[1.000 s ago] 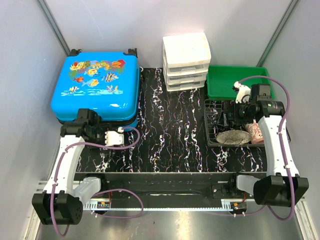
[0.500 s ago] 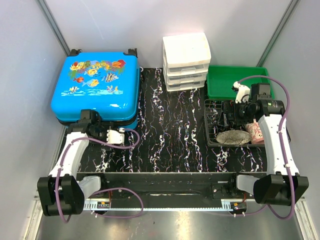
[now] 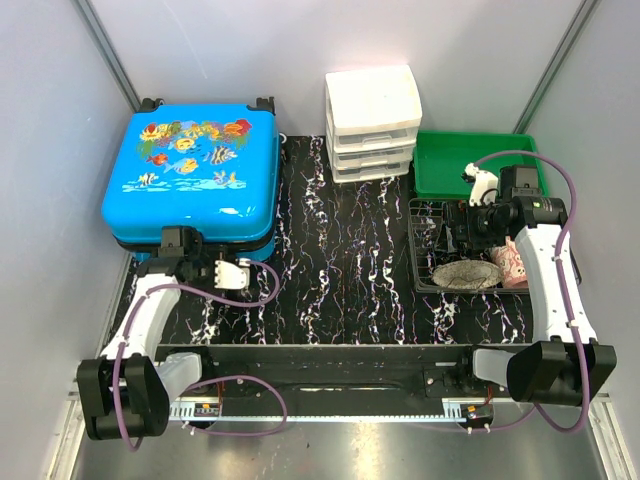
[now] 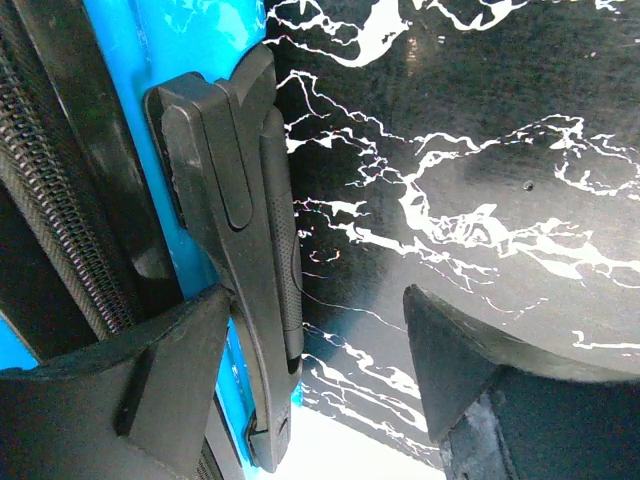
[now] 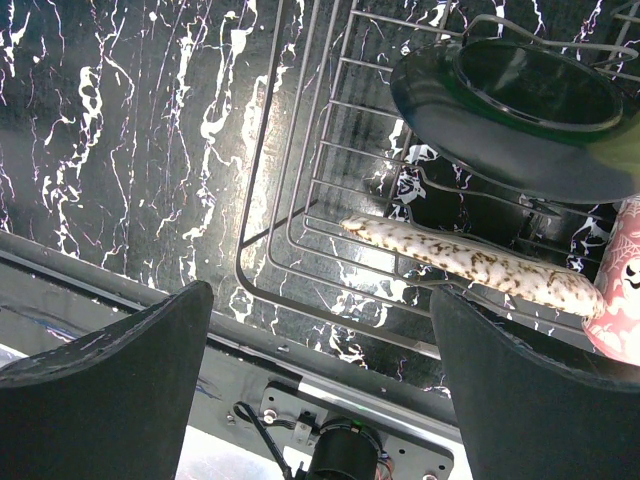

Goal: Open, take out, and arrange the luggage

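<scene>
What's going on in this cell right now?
The left gripper sits open astride the black handle on the near edge of the blue suitcase, which lies flat and shut. The right gripper hangs open over the wire rack on the right, holding nothing. Opening has not started.
</scene>
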Controlling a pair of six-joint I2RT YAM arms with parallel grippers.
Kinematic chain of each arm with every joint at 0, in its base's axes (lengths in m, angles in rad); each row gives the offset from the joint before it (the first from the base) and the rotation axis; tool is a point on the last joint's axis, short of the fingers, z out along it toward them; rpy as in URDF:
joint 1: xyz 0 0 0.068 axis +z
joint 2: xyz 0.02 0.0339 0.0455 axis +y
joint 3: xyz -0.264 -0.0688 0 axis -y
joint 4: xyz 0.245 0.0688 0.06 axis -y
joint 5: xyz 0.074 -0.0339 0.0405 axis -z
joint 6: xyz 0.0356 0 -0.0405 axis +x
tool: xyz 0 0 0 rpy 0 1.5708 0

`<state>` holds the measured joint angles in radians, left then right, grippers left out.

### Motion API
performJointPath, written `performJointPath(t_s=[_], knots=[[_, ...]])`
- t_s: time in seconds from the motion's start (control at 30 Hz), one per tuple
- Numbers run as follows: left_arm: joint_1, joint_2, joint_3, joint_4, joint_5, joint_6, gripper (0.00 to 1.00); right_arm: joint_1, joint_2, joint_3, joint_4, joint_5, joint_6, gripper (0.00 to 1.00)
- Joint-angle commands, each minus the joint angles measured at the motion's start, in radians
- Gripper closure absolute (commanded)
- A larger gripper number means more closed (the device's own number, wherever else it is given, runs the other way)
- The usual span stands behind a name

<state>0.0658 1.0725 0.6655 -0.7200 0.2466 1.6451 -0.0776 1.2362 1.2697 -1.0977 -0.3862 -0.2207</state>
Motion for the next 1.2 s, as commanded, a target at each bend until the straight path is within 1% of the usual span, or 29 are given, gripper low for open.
performJointPath(t_s=[0.0, 0.13, 0.17, 0.27, 0.33, 0.43, 0.53, 0.6, 0.7, 0.8, 0.83, 0.9, 0.97, 1.07, 1.17], knots=[[0.012, 0.038, -0.076, 0.156, 0.002, 0.021, 0.27, -0.002, 0.0, 0.022, -0.002, -0.022, 0.0, 0.0], [0.012, 0.041, -0.101, 0.139, -0.012, 0.044, 0.42, -0.002, 0.0, 0.02, -0.007, -0.02, 0.0, 0.0], [0.014, 0.032, -0.112, 0.127, -0.009, 0.059, 0.49, -0.002, 0.002, 0.023, -0.01, -0.019, -0.003, 0.0], [0.014, -0.021, -0.13, 0.048, 0.009, 0.087, 0.61, -0.002, -0.006, 0.026, -0.017, -0.013, -0.008, 0.0], [0.012, -0.058, -0.144, -0.033, 0.013, 0.108, 0.65, -0.002, -0.011, 0.026, -0.018, -0.011, -0.012, 0.0], [0.012, -0.129, -0.17, -0.136, 0.002, 0.148, 0.74, -0.002, -0.012, 0.025, -0.024, -0.011, -0.016, 0.0], [0.023, -0.184, -0.165, -0.243, 0.005, 0.154, 0.78, -0.002, -0.015, 0.025, -0.028, -0.013, -0.02, 0.0], [0.025, -0.21, -0.159, -0.294, 0.014, 0.15, 0.78, -0.002, -0.018, 0.022, -0.028, -0.011, -0.025, 0.01], [0.031, -0.23, -0.146, -0.303, 0.037, 0.137, 0.77, -0.002, -0.018, 0.017, -0.03, -0.014, -0.026, 0.0], [0.029, -0.226, -0.087, -0.299, 0.077, 0.088, 0.67, -0.002, -0.017, 0.016, -0.031, -0.019, -0.025, 0.0], [0.029, -0.209, -0.051, -0.299, 0.085, 0.079, 0.56, -0.002, -0.017, 0.014, -0.033, -0.022, -0.023, 0.0], [0.029, -0.195, -0.017, -0.299, 0.088, 0.058, 0.44, -0.002, -0.018, 0.011, -0.031, -0.023, -0.025, 0.0], [0.029, -0.18, 0.025, -0.297, 0.085, 0.041, 0.37, -0.002, -0.02, 0.008, -0.03, -0.025, -0.028, 0.0], [0.032, -0.161, 0.069, -0.302, 0.083, 0.036, 0.34, -0.002, -0.021, 0.002, -0.031, -0.025, -0.029, 0.0], [0.034, -0.14, 0.106, -0.3, 0.092, 0.03, 0.33, -0.002, -0.02, -0.003, -0.03, -0.031, -0.031, 0.0]])
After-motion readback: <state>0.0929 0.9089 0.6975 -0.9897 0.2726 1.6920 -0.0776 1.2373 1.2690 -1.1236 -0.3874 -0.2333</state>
